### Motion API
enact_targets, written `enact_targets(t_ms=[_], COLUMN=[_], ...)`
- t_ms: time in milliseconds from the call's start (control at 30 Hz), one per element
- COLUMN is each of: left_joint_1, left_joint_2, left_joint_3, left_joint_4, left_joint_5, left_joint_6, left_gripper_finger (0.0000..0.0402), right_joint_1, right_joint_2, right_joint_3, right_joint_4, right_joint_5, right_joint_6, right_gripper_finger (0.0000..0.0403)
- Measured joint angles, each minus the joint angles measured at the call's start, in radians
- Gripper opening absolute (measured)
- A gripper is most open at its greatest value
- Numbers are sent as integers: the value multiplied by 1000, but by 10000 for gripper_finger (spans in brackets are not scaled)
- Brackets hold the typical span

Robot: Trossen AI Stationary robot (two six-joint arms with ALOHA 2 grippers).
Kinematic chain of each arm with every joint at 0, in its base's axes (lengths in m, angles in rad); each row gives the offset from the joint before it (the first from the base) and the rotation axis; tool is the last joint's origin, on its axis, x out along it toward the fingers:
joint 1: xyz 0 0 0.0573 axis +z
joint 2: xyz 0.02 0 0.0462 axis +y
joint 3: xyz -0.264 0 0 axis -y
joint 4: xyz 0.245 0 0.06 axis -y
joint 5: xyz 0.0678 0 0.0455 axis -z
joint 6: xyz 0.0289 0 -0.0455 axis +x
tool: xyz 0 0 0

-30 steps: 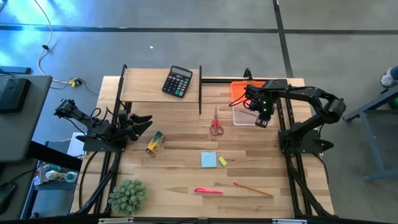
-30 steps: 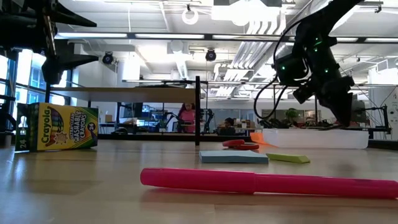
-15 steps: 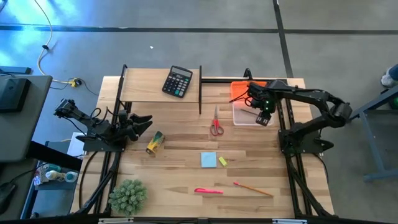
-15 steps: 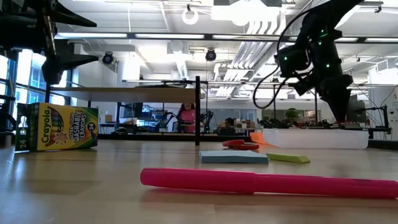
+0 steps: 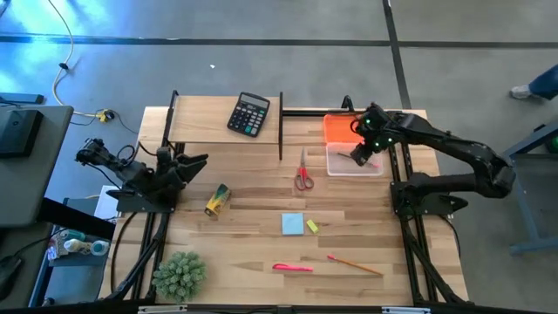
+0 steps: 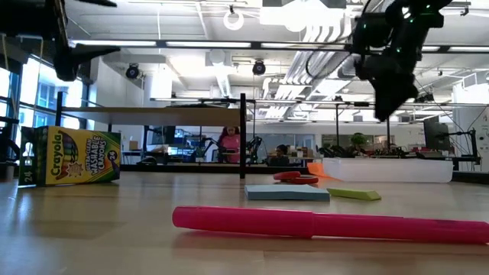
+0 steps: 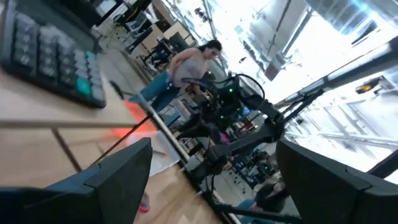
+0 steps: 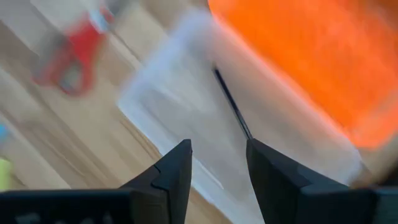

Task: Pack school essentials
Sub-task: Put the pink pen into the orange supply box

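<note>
We see a thin dark pencil (image 8: pixel 233 106) lying in the clear box (image 5: pixel 354 163); right pincer (image 5: pixel 359 155) open, empty above; left pincer (image 5: pixel 193 162) open.

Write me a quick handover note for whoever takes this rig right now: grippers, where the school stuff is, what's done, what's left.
Right gripper: open, empty, raised over the clear bin.
Left gripper: open, idle at the left table edge.
Done: one thin pencil lies in the bin, beside its orange lid.
Left on the table: scissors, crayon box, blue note pad, yellow block, pink pen, second pencil.
Likely next: the scissors, nearest the bin.
</note>
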Motion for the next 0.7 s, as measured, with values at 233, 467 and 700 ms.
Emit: enact_targets(t_ms=[233, 467, 700], left_joint_1=[0, 0, 0], left_joint_2=[89, 248, 395], left_joint_3=[107, 242, 367], left_joint_4=[-1, -4, -5], left_joint_5=[8, 28, 35], left_joint_6=[64, 226, 387], left_gripper_finger=[328, 328, 328], right_joint_1=[16, 105, 183], right_joint_2=[-91, -142, -148], right_joint_3=[1, 1, 1], right_joint_4=[77, 78, 78], right_joint_5=[-50, -24, 12], right_joint_6=[49, 57, 137], right_gripper_finger=[144, 144, 144])
